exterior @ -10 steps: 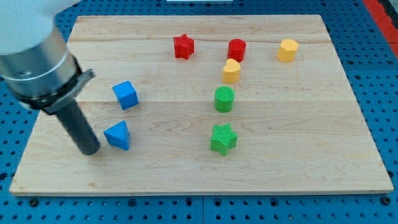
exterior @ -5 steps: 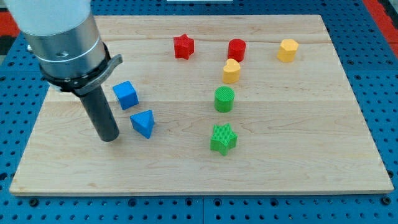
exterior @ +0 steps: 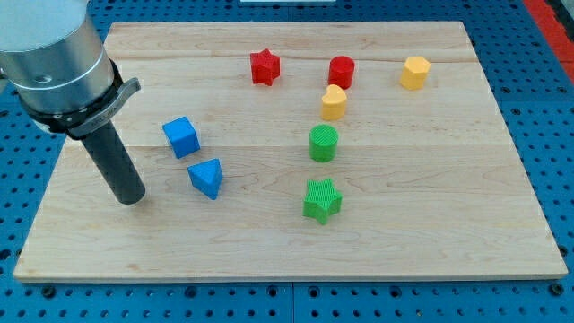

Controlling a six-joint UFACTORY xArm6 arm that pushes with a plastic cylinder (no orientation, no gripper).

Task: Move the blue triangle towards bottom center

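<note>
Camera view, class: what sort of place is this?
Probably a robotics lab bench: a wooden board lies on a blue perforated table, and my tip sits left of small coloured blocks like the blue triangle.

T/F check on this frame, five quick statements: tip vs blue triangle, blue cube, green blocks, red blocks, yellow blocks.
1. My tip touches the blue triangle. False: the tip sits apart from it, toward the view's left, with bare board between.
2. The blue cube lies above and slightly left of the blue triangle in the view. True.
3. The green star lies above the green cylinder. False: the star is below the cylinder, nearer the view's bottom.
4. The red star is left of the red cylinder. True.
5. Both yellow blocks sit in the board's left half. False: the yellow heart and yellow hexagon are right of centre.
</note>
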